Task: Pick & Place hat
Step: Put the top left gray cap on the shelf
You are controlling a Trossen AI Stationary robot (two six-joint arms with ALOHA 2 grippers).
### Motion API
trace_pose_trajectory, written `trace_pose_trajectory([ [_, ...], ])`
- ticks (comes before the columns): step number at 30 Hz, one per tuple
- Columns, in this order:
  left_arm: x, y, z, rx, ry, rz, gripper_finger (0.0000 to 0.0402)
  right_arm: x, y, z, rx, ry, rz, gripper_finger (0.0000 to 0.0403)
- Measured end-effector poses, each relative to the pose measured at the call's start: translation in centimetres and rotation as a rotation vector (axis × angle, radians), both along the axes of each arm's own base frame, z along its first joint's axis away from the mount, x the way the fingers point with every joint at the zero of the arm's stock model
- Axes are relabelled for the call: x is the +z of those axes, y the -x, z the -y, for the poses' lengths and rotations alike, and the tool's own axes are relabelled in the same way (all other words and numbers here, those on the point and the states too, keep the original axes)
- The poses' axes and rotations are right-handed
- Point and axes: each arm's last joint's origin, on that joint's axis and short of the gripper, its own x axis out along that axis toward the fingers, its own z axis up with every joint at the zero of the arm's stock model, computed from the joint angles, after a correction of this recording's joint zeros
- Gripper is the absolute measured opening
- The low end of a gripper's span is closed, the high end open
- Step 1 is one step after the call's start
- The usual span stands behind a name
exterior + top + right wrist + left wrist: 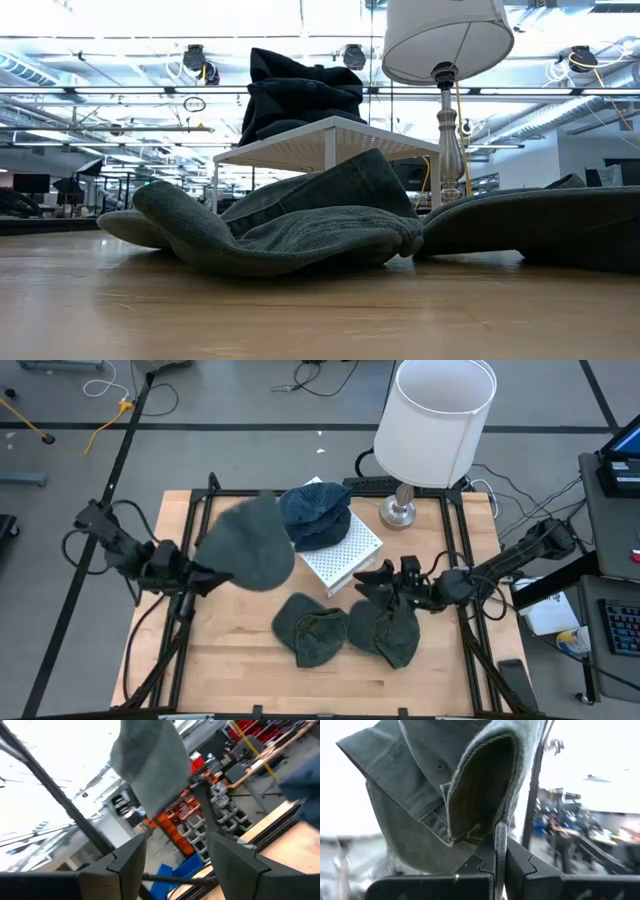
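The grey hat (252, 542) hung lifted above the table's (240, 660) left side, its back edge pinched in the closed left gripper (205, 572). The right gripper (385, 582) stood open over two hats lying flat.

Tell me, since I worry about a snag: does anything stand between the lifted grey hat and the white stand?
Nothing visible blocks it. The left gripper, shut on the grey hat, holds it beside the white stand, but a blue hat already sits on top.
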Motion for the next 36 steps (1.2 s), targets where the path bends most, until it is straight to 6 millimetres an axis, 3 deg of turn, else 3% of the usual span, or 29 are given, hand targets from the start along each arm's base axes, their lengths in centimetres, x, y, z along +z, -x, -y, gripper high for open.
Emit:
trace_pose_trajectory([
  [6, 1.9, -1.7, -0.2, 0.105, -0.094, 0.106, 0.0008, 3.7, -1.1, 1.3, -0.028, 0.004, 0.023, 0.0203],
  [11, 4.4, -4.2, -0.5, 0.112, -0.155, 0.149, 0.0008, 6.3, -1.6, 2.7, 0.016, 0.035, 0.103, 0.0209],
  [20, 8.0, -9.3, -1.2, 0.066, -0.249, 0.174, 0.0008, 8.8, -1.8, 3.4, 0.044, 0.092, 0.127, 0.0228],
  [30, 8.1, -14.3, -2.0, -0.014, -0.251, 0.156, 0.0008, 11.3, -1.3, 3.2, 0.085, 0.172, 0.202, 0.0228],
  [36, 7.6, -15.4, -2.4, -0.018, -0.223, 0.140, 0.0008, 11.9, -0.9, 2.6, 0.099, 0.196, 0.220, 0.0218],
])
